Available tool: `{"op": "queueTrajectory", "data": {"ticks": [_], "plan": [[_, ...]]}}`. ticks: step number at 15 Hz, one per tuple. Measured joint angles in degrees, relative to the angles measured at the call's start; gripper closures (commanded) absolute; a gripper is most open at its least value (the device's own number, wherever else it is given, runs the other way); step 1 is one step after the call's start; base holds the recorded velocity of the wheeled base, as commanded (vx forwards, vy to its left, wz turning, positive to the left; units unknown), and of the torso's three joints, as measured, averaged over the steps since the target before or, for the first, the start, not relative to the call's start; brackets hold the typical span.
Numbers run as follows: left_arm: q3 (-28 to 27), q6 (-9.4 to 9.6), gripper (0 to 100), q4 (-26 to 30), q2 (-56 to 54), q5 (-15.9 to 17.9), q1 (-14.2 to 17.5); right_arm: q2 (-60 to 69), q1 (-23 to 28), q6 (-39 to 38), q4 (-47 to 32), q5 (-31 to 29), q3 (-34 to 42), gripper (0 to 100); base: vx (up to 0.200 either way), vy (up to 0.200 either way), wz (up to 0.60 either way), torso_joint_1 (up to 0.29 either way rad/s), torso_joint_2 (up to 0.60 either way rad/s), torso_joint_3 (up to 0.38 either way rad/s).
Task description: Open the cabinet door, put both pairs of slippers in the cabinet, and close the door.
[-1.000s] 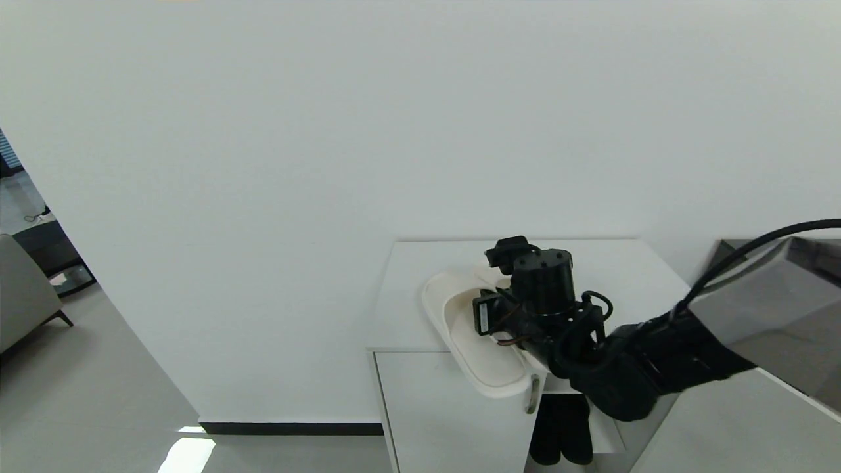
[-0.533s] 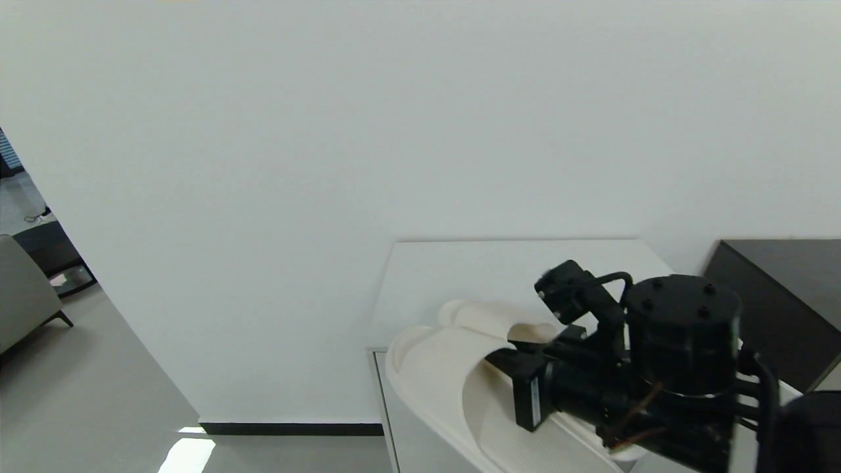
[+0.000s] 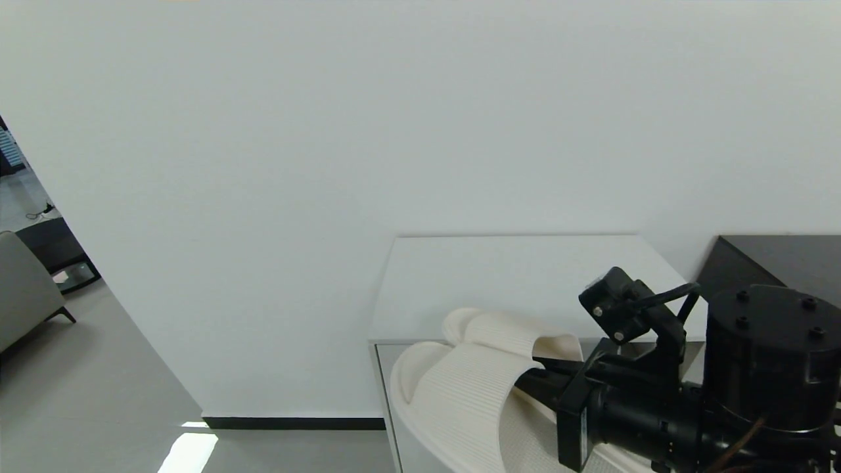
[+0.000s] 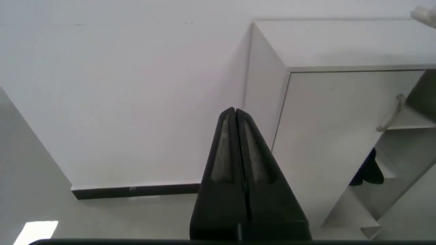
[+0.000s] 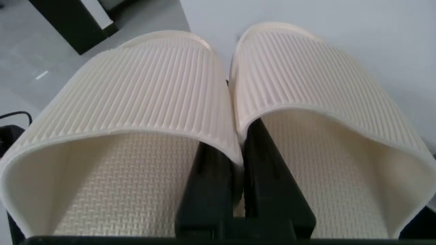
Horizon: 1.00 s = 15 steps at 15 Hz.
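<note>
- A white cabinet (image 3: 512, 282) is standing against a plain white wall (image 3: 328, 131). Its flat top is matte and smooth, with square edges.
- A grey, glossy floor (image 3: 79, 394) is spreading out on the left, and a black baseboard (image 3: 289, 422) is running along the foot of the wall.
- A dark, flat-topped unit (image 3: 775, 256) is sitting just beside the cabinet on the right. The corner of a grey upholstered chair (image 3: 26, 289) is showing far off on the left.
- The cream slippers (image 3: 460, 387) are being held in the air as a pair, side by side. In the head view they are overlapping the cabinet's front left corner.
- Their wide straps are finely ribbed and arched, the toes are rounded, and the right wrist view is showing footbeds (image 5: 122, 177) with a small embossed pattern.
- The right gripper (image 5: 242, 184) is clamping the slippers: one black finger is sitting under each strap, pinching the two inner walls together.
- The left gripper (image 4: 235, 146) is hanging low, apart from the cabinet, with its two grey-padded fingers pressed flat together on nothing.
- The left wrist view is showing the cabinet's front: a smooth white door panel (image 4: 327, 136) with a slim metal bar handle (image 4: 390, 116) at its edge.
- Beside that panel the compartment is standing open, with a white shelf (image 4: 409, 122) inside and dark slippers (image 4: 368, 173) below it, partly hidden behind the panel.
</note>
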<state>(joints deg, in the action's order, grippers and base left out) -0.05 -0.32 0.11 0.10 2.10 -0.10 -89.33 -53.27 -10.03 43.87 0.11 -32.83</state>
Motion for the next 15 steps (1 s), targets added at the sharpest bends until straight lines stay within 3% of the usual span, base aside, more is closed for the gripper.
{"op": "queueTrajectory", "data": {"ticks": [7, 15], "plan": [[0.02, -0.01, 100, -0.01, 0.0, 0.01, -0.04, 0.35, -0.09, 0.18, 0.05, 0.05, 1.02, 100, -0.2, 0.0, 0.0, -0.002, 0.0, 0.002], [0.02, 0.0, 100, 0.0, 0.0, 0.01, -0.01, 0.63, 0.05, 0.05, 0.27, 3.45, 3.39, 100, 0.0, 0.0, 0.0, 0.0, 0.0, 0.0]]}}
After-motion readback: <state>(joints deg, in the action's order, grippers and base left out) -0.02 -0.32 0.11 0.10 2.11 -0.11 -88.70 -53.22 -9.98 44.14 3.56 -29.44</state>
